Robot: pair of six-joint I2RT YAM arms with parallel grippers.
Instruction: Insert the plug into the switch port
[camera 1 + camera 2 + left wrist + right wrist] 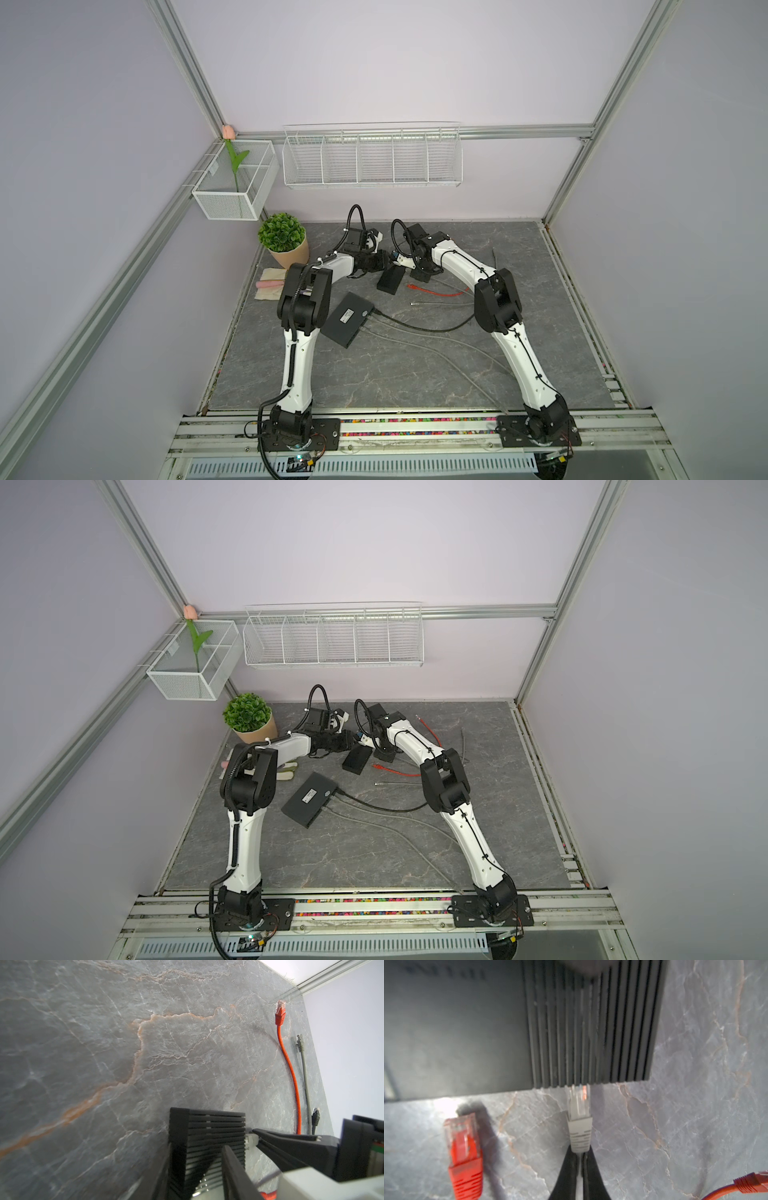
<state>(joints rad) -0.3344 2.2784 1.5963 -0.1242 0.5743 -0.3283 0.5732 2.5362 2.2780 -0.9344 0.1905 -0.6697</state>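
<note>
The switch [207, 1136] is a small black ribbed box; my left gripper [197, 1153] is shut on it, one finger on each side. In both top views it sits tilted at the table's back middle [390, 279] [356, 760], just below the left gripper [380, 262]. My right gripper [579, 1159] is shut on the grey boot of the plug [579, 1122], whose clear tip meets the switch's [591, 1022] ribbed edge. The port is hidden. The right fingers [291, 1142] and the plug [251, 1140] also show in the left wrist view.
A larger black box [349, 319] with cables plugged in lies mid-table. A red cable [436, 291] with a loose red plug [464, 1147] lies beside the switch; grey cables trail right. A potted plant [284, 239] and a cloth [270, 286] stand back left.
</note>
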